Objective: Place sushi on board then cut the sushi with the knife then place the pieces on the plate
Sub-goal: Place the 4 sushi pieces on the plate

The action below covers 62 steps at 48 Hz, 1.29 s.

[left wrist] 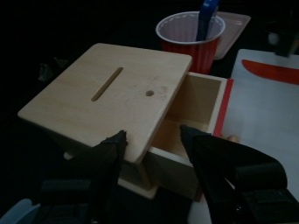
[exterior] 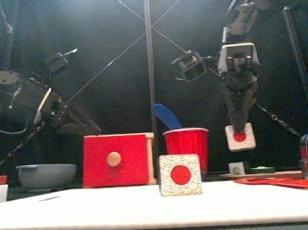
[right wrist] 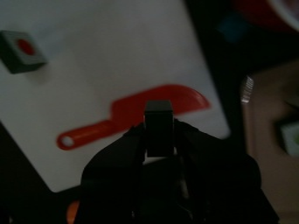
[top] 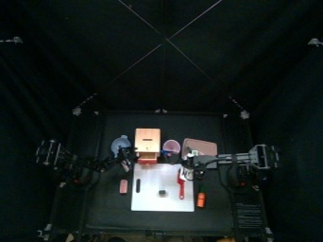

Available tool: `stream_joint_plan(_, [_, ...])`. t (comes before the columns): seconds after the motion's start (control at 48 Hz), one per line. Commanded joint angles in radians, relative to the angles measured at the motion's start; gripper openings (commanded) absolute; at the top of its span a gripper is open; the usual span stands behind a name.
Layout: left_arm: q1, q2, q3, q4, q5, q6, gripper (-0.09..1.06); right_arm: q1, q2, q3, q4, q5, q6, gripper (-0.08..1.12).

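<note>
Two sushi pieces: standing piece (exterior: 181, 175) upright on the white cutting board (top: 149, 180); lifted piece (exterior: 239, 137) in the air over the board's right side.
Right gripper (exterior: 238, 126): pointing down, jaws closed on the lifted piece.
Left gripper (left wrist: 152, 153): jaws apart, holding nothing, just before the wooden box (left wrist: 117, 87).
Red knife (right wrist: 135, 114): flat on the board, beneath the right gripper.
Red cup (exterior: 187, 146): behind the board, just right of the box, blue knife (exterior: 165, 115) standing in it.
Pink tray (top: 199, 146): behind the board's right corner, beside the cup.
Blue-grey bowl (exterior: 44, 175): left of the box.
</note>
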Motion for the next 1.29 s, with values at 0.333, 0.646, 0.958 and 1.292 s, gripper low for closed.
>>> stream_joint_plan(0.333, [-0.008, -0.002, -0.041, 0.018, -0.003, 0.008, 0.88, -0.333, -0.13, 0.229, -0.08, -0.207, 0.147, 0.63])
stream_joint_plan(0.646, [-0.009, -0.006, -0.017, 0.021, -0.003, 0.0, 0.88, -0.383, -0.008, 0.236, -0.087, -0.307, 0.13, 0.74])
stream_joint_plan(0.958, [-0.014, -0.006, -0.021, 0.021, -0.003, 0.003, 0.88, -0.374, -0.037, 0.202, -0.1, -0.224, 0.132, 0.92])
stream_joint_plan(1.292, [-0.012, -0.003, -0.028, 0.021, -0.003, 0.0, 0.88, -0.029, -0.097, 0.092, -0.094, -0.262, 0.124, 0.92])
